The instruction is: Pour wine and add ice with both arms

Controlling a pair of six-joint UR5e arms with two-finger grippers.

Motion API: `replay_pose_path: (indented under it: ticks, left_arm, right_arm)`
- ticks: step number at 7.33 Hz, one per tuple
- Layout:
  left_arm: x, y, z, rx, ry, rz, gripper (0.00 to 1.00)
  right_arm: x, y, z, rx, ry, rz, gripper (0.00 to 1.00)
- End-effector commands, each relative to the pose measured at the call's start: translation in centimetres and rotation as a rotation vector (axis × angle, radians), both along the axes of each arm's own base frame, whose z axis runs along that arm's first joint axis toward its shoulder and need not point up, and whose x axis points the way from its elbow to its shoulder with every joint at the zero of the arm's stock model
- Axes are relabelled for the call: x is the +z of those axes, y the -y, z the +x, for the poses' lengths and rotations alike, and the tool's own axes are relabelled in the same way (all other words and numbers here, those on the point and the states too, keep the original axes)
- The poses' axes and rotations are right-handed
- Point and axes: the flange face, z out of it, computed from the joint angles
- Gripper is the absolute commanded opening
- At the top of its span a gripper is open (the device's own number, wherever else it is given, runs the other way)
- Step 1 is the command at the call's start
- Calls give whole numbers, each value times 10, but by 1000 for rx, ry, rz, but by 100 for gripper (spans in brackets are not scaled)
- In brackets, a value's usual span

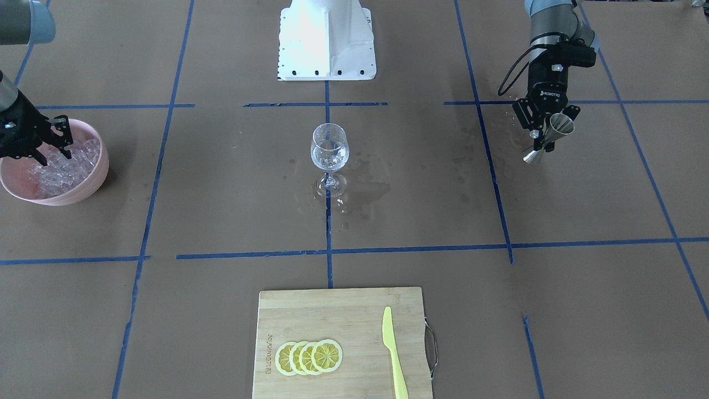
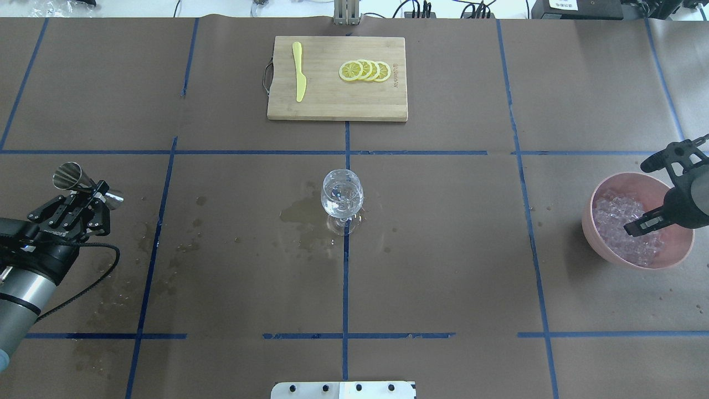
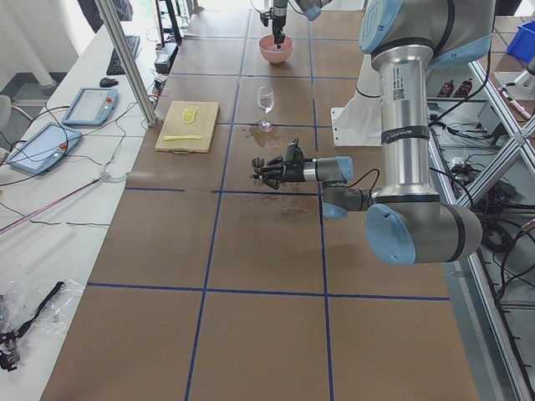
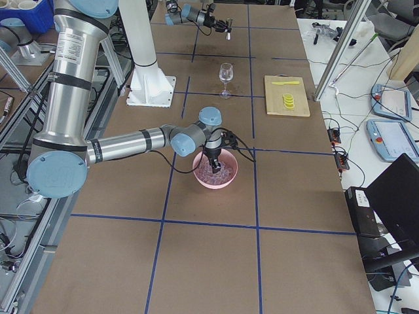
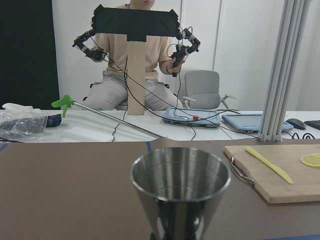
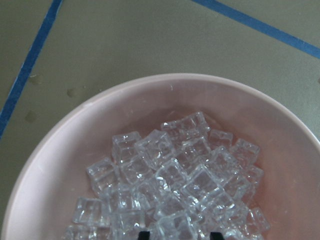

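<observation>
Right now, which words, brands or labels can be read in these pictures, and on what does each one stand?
"ROBOTIQ": on the body of the left gripper, which holds the jigger.
Engraved mark on the cutting board: too blurred to read.
Printed labels on the left arm and the right arm: too small to read.
</observation>
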Motion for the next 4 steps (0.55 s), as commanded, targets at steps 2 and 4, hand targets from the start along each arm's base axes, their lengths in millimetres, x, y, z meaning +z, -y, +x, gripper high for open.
replay_pose_path:
  ticks: [2,4]
  left_arm:
    - [-1,0,0,0,-8,2,0]
    - [-2,-1,3,3,-11,2,0]
  right_arm:
    - [-2,-1,0,-8,1,4,0]
    - [-14,7,20,29,36,4,0]
